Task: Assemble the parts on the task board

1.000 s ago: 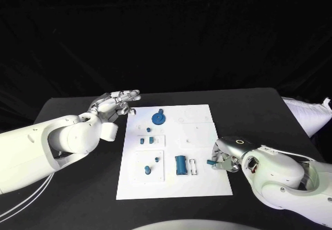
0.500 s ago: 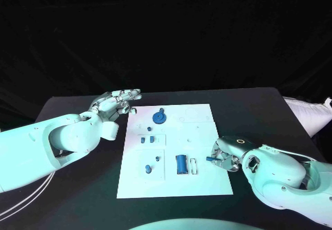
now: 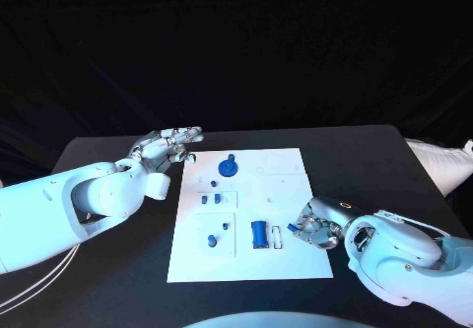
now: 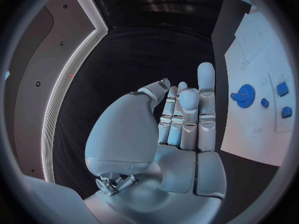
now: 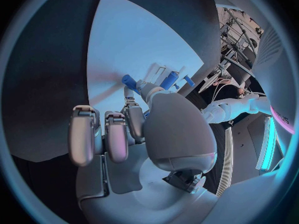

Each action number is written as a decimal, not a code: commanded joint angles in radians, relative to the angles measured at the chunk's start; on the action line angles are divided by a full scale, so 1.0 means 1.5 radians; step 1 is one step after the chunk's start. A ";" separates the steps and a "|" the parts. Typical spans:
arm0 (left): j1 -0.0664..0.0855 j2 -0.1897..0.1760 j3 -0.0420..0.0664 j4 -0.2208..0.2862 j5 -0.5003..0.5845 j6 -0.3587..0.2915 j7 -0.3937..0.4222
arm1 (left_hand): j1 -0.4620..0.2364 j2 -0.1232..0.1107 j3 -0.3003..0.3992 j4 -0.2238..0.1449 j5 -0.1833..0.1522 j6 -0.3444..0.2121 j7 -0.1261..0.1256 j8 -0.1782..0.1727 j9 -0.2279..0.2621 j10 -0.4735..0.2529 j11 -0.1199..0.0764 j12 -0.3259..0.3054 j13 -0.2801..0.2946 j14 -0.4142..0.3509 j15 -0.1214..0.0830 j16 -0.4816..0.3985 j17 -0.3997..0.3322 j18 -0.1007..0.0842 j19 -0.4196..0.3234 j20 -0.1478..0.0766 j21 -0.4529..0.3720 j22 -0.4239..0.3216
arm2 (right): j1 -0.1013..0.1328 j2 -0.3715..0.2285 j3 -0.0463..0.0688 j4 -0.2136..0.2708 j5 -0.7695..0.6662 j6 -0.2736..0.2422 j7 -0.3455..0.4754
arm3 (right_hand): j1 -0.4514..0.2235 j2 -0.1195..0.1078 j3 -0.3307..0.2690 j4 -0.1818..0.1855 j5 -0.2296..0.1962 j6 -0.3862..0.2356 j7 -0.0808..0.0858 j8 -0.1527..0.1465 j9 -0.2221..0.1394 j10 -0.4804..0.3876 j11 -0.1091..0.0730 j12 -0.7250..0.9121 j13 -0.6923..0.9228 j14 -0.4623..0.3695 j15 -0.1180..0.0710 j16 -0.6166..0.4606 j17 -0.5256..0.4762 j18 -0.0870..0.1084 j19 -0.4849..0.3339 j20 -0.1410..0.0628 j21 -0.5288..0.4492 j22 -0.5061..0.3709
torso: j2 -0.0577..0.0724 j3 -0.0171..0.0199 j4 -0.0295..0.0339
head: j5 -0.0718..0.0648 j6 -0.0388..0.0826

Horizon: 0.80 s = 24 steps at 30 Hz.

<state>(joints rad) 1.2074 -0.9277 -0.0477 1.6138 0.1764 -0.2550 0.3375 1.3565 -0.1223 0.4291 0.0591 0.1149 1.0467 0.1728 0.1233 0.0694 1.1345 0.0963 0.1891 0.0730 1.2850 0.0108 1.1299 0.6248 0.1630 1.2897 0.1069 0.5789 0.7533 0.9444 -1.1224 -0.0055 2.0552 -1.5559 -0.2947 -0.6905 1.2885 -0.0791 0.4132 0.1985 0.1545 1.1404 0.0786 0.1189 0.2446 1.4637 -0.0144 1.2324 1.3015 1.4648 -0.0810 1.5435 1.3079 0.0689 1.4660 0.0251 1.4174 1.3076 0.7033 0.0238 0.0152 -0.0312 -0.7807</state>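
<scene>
glossy white arm shells (image 3: 59, 212), silver jointed robot hand (image 3: 317, 228), thin white cables.

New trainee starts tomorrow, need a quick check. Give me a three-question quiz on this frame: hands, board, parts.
1. True or false: the left hand holds nothing.
2. Where does the blue gear lie? A: at the far end of the white board. B: at its near end. C: off it, on the table.
3. Fill in: the right hand, at the board's right edge, pinches a small ____ part.

Key: 1 true; 2 A; 3 blue.
</scene>
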 commanded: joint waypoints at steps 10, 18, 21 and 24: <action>0.000 0.001 0.000 0.005 -0.002 0.011 0.003 | 0.005 0.002 0.001 -0.004 0.004 -0.003 -0.001 0.004 -0.001 -0.005 0.002 0.004 -0.001 -0.006 0.001 0.000 -0.001 0.013 0.001 0.001 -0.003 -0.001 | 0.000 0.024 0.000 -0.003 0.119 -0.039 -0.031 | -0.047 -0.036 -0.026 0.012 0.031 0.020 -0.009 0.004 0.031 0.012 0.001 0.011 0.064 0.066 0.001 0.005 0.155 -0.012 0.016 -0.001 0.004 0.024 | 0.000 -0.0001 -0.0003 | 0.003 -0.003; 0.000 0.001 0.000 0.006 -0.002 0.012 0.003 | 0.005 0.002 0.001 -0.004 0.004 -0.003 -0.001 0.004 -0.001 -0.005 0.002 0.004 -0.001 -0.006 0.001 0.000 -0.001 0.013 0.001 0.001 -0.003 -0.001 | 0.000 0.044 0.000 -0.016 0.132 -0.019 -0.043 | -0.083 -0.041 -0.082 0.024 0.116 0.036 -0.016 0.013 0.042 0.015 -0.005 0.014 0.068 0.067 -0.004 0.006 0.157 -0.013 0.018 -0.005 0.006 0.028 | 0.000 0.0001 -0.0003 | 0.004 -0.004; 0.000 0.001 0.000 0.006 -0.002 0.012 0.003 | 0.005 0.002 0.001 -0.004 0.004 -0.003 -0.001 0.004 -0.001 -0.005 0.002 0.004 -0.001 -0.006 0.001 0.000 -0.001 0.013 0.001 0.001 -0.003 -0.001 | 0.000 0.051 0.000 -0.019 0.133 -0.018 -0.045 | -0.088 -0.037 -0.105 0.025 0.142 0.036 -0.017 0.014 0.046 0.015 -0.006 0.013 0.068 0.067 -0.005 0.006 0.157 -0.013 0.018 -0.006 0.006 0.028 | 0.000 0.0002 -0.0006 | 0.004 -0.004; 0.000 0.001 0.000 0.006 -0.002 0.012 0.003 | 0.005 0.002 0.001 -0.004 0.004 -0.003 -0.001 0.004 -0.001 -0.005 0.002 0.004 -0.001 -0.006 0.001 0.000 -0.001 0.013 0.001 0.001 -0.003 -0.001 | 0.000 0.056 0.000 -0.023 0.133 -0.016 -0.046 | -0.088 -0.035 -0.110 0.025 0.145 0.036 -0.017 0.014 0.047 0.015 -0.006 0.012 0.068 0.067 -0.005 0.006 0.158 -0.013 0.018 -0.006 0.006 0.028 | 0.000 -0.0002 0.0001 | 0.005 -0.005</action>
<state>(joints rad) 1.2074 -0.9275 -0.0477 1.6196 0.1764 -0.2548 0.3371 1.3565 -0.1223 0.4317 0.0565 0.1149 1.0467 0.1728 0.1267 0.0693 1.1345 0.0963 0.1891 0.0730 1.2850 0.0108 1.1299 0.6250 0.1630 1.2897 0.1069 0.5789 0.7533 0.9454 -1.0412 -0.0056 2.0236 -1.3692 -0.3391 -0.6947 1.1605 -0.1341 0.2552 0.2376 0.3661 1.1915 0.0522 0.1341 0.3140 1.4692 -0.0194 1.2485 1.3081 1.4647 -0.0809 1.5473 1.3077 0.0689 1.4660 0.0252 1.4244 1.3073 0.7030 0.0236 0.0148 -0.0245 -0.7873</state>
